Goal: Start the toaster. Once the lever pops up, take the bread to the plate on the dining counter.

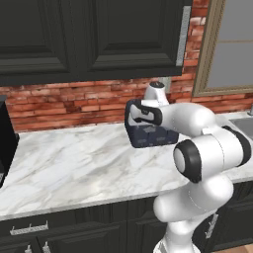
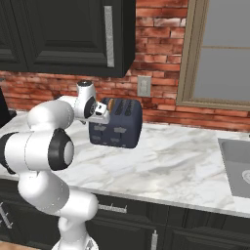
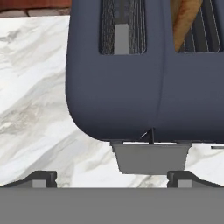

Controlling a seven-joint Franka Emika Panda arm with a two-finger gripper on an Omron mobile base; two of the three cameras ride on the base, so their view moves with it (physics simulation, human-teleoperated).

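The dark navy toaster [image 2: 119,128] stands on the marble wall counter by the brick wall, partly behind my hand in the left base view [image 1: 150,137]. A golden-brown slice of bread [image 3: 186,22] sits down in one of its top slots, and its edge also peeks out in the right base view [image 2: 111,103]. The toaster's grey lever [image 3: 151,157] sticks out at the near end. My gripper [image 3: 113,180] hovers just above that end, open, with nothing between its fingers; the hand [image 2: 100,113] is at the toaster's upper left corner. The plate and the dining counter are out of view.
A tall black appliance [image 1: 6,138] stands at the counter's left end. A sink [image 2: 238,166] lies to the right under a window. Dark upper cabinets [image 1: 89,34] hang above the toaster. Open marble counter [image 1: 74,163] stretches to the toaster's left.
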